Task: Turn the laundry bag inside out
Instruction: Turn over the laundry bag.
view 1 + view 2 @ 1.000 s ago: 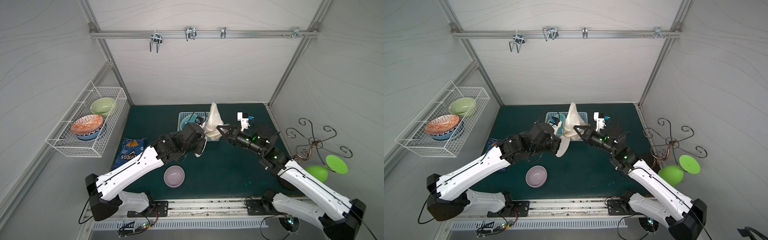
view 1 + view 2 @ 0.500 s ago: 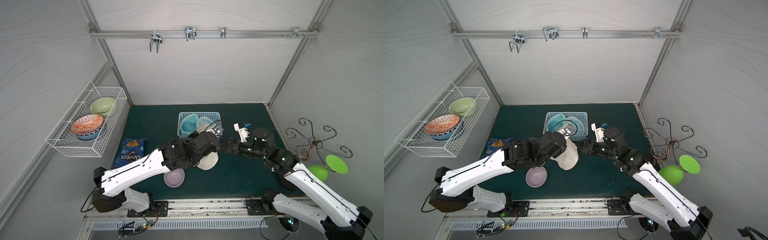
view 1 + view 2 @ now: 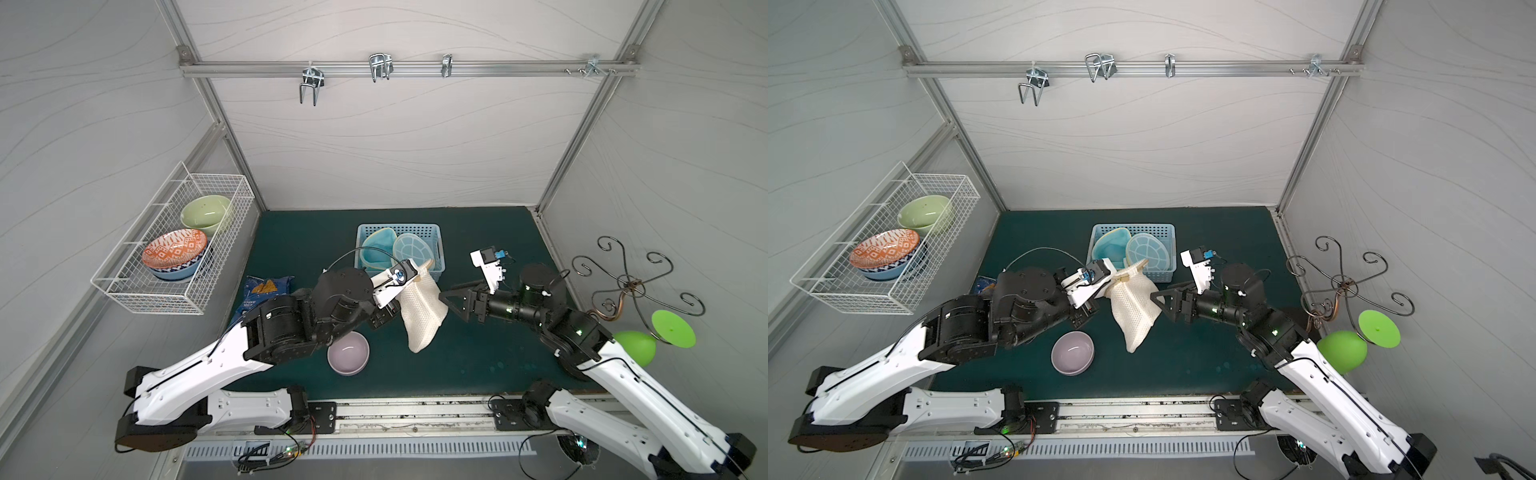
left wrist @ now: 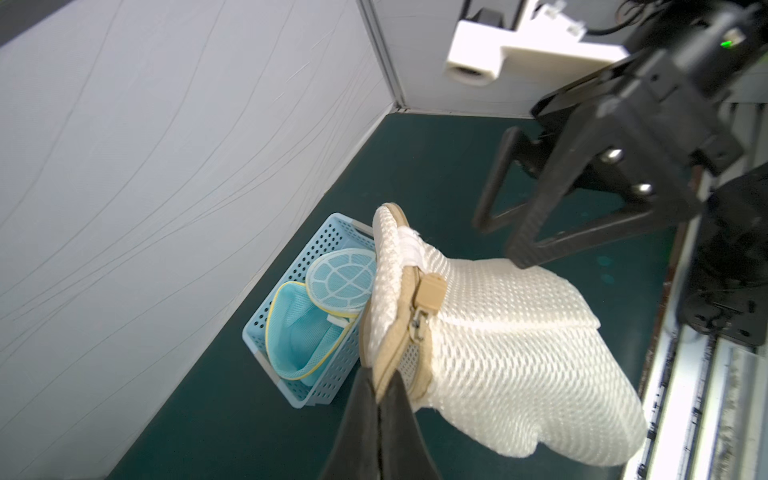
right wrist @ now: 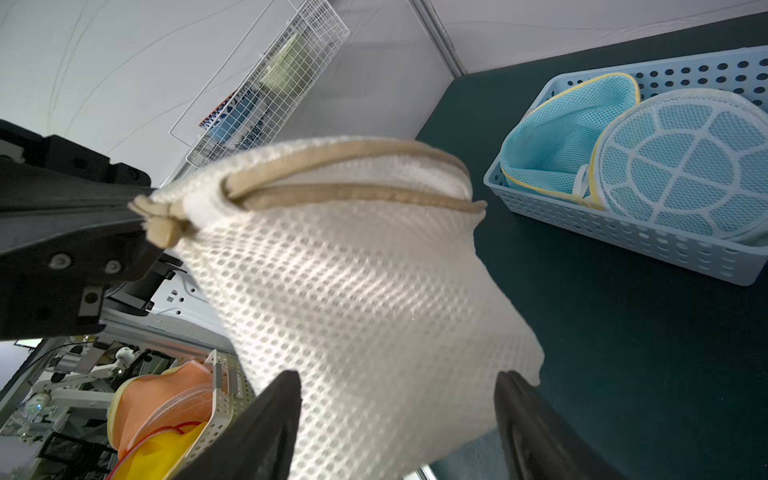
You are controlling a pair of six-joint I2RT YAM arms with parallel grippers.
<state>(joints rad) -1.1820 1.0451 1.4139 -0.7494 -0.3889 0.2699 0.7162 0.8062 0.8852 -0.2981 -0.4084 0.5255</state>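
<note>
Your left pincer point(image 4: 379, 386) is clamped on the tan zipper edge of the laundry bag point(image 3: 422, 316), which dangles from it. Your right pincer point(image 3: 448, 294), jaws wide and empty, sits just beside the mesh. Closing there would likely pinch both layers, leaving the mouth shut.

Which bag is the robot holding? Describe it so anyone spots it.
On the dark green table, find the blue basket at the back. Just in front hangs a cream mesh bag, pinched by the left gripper; unlike the blue bags in the basket, it has a tan zipper.
</note>
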